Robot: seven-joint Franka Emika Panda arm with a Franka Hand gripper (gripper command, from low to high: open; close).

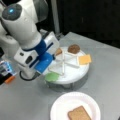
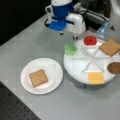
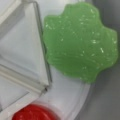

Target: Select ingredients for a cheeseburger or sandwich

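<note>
The ingredient pieces lie in a white divided tray [image 1: 73, 73] [image 2: 75, 67]. It holds the green lettuce [image 1: 52, 76] [image 2: 70, 48] [image 3: 80, 42] at its rim, a red tomato [image 2: 90, 40] [image 3: 32, 113], a toast square [image 2: 110, 46] [image 1: 58, 51], a dark patty [image 1: 74, 48] [image 2: 114, 67] and yellow cheese [image 1: 85, 59] [image 2: 96, 78]. A single toast slice [image 1: 79, 113] [image 2: 38, 77], the base of the sandwich, rests on the white plate [image 1: 60, 102] [image 2: 52, 65]. My gripper [image 1: 46, 67] [image 2: 68, 33] hangs just above the lettuce. Its fingertips show below its body, and the wrist view shows nothing held.
The arm's white and blue body covers the tray's side nearest the lettuce in a front view. A lit blue and orange device [image 1: 7, 72] sits at that view's left edge. A black perforated mat [image 2: 15, 110] borders the grey table at a front view's bottom left.
</note>
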